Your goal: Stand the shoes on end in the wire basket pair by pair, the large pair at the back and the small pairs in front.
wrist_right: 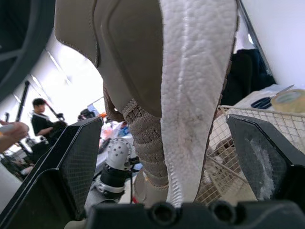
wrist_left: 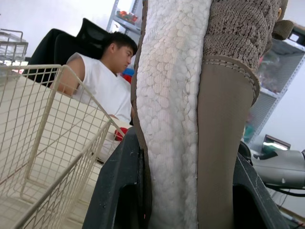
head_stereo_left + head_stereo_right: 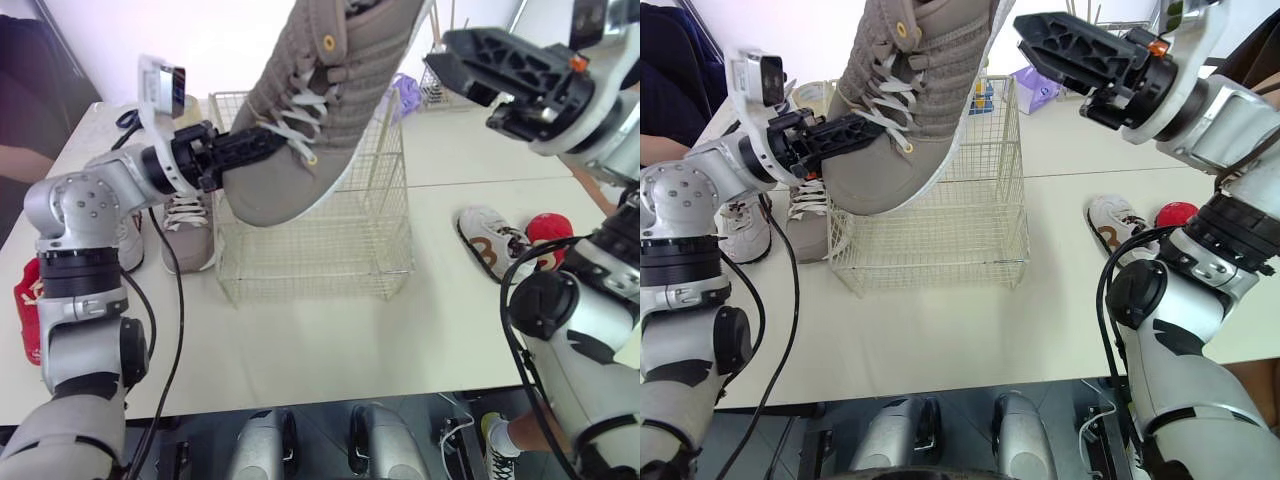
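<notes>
At the far left edge of the table (image 3: 330, 350) lies a small red shoe (image 3: 25, 290), and just beside it, partly behind the left arm, a small white shoe (image 3: 130, 245). Next comes a small grey shoe (image 3: 188, 232) with white laces, lying close against the left wall of the wire basket (image 3: 330, 250). The left gripper (image 3: 262, 146) reaches in from the left and is clenched on the toe end of the large grey-brown shoe (image 3: 310, 110); the left wrist view shows its black fingers (image 2: 119, 191) pressed against both sides, one on the white sole and one on the upper. The shoe hangs in the air over the basket, tilted, toe down toward the left front corner and heel up to the right, laces facing the camera, with the toe hanging in front of the basket's left wall. The basket stands upright in the middle of the table. The right gripper (image 3: 438, 55) is up at the heel end, spread wide; in the right wrist view its two fingers (image 1: 71, 167) stand on either side of the heel with a gap on each side. Further right on the table lie a small white shoe with brown marks (image 3: 488, 240) and, touching it, another small red shoe (image 3: 545, 230).
</notes>
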